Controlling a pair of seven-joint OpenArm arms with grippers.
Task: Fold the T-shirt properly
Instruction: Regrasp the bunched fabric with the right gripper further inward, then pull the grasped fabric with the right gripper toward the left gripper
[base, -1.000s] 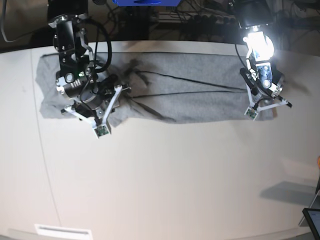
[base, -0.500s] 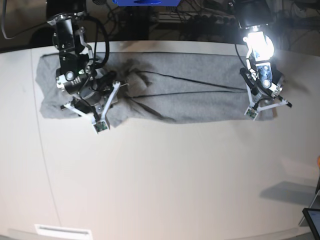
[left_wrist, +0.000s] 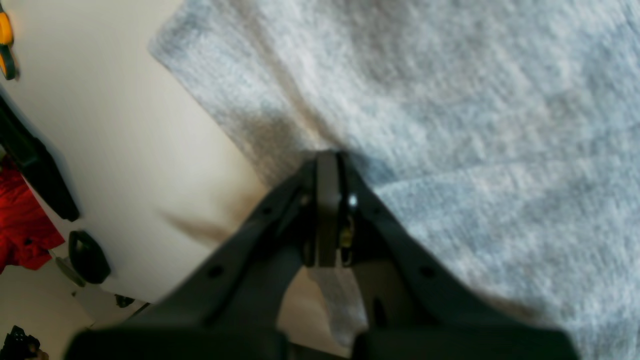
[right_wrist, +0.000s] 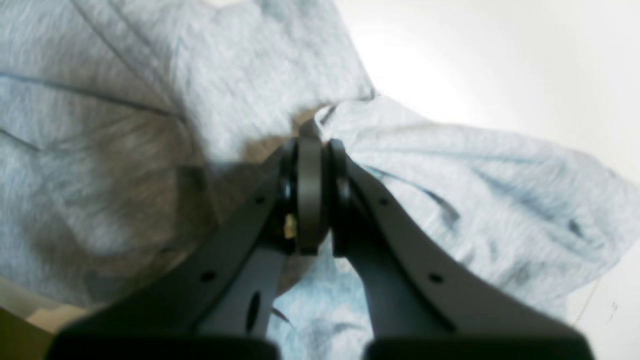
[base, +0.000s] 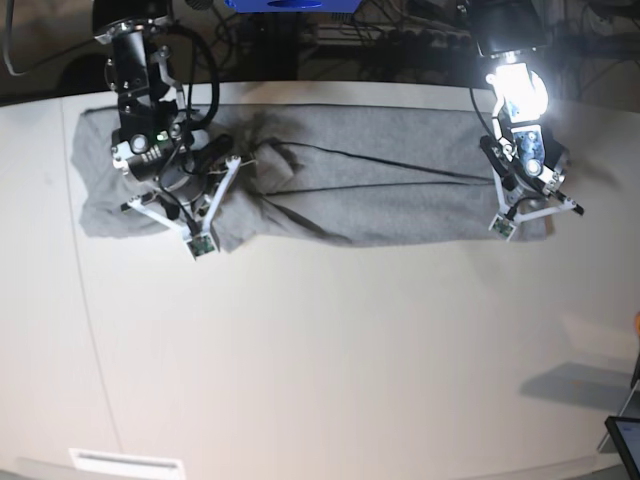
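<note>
**Both claws clamped on the grey T-shirt**

The T-shirt (base: 350, 190) lies spread as a long band across the far part of the white worktop (base: 330, 360), stretching between the two claws. Two thin dark lines run lengthwise along the cloth between them.

The right claw (right_wrist: 311, 131) has its jaws pressed together on a raised fold of the heather-grey cloth. In its wrist view, fabric bunches up on both sides of the tips, creased and wrinkled, with bare worktop beyond the tips and to their right. In the base view this claw (base: 240, 165) sits over the rumpled end of the shirt, where the cloth puckers into a small peak just beside it.

The left claw (left_wrist: 327, 156) is also closed, pinching the shirt near its edge. A strip of grey cloth shows between the jaws behind the tips. Flat, smooth fabric fills the view ahead and to one side of the tips; bare worktop lies to the other. In the base view this claw (base: 522, 205) rests at the opposite end of the shirt, close to its near corner.
</note>
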